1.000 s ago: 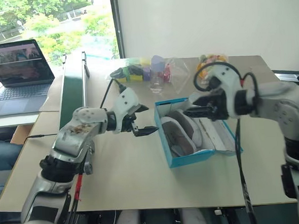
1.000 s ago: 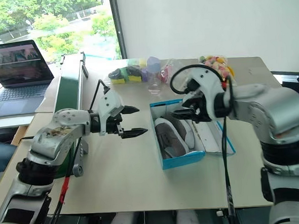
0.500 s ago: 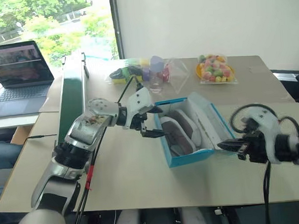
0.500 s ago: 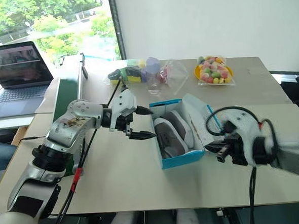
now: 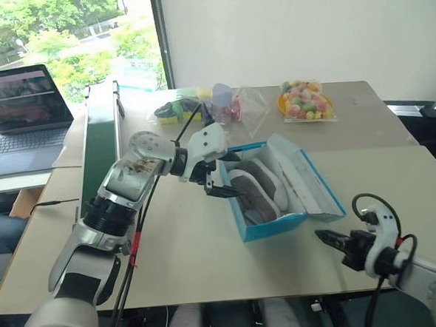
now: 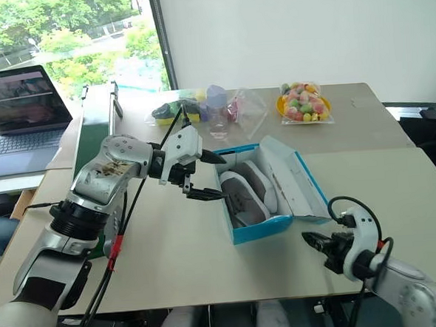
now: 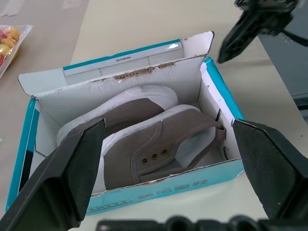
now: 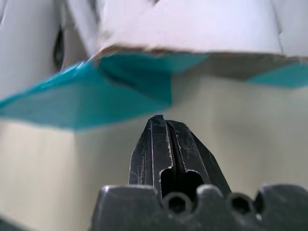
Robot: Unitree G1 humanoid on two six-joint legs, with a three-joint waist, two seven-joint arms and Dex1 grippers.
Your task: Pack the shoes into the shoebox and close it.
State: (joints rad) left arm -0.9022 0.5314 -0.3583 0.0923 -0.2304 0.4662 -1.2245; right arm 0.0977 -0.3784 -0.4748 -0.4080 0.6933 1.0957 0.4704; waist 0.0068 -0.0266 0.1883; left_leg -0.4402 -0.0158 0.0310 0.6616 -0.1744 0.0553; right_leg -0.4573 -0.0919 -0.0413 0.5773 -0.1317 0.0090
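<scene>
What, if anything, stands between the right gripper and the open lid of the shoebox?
Nothing visible does. The right gripper, shut, points at the underside of the lid of the shoebox, with bare table between them. Both shoes already lie inside.

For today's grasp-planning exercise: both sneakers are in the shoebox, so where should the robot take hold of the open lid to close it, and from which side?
Probably at the lid's free long edge, approached from the robot's right, low, to lift it. The lid leans outward on that side of the shoebox, hinged along the box wall. The right gripper, shut, points at it from beneath.
</scene>
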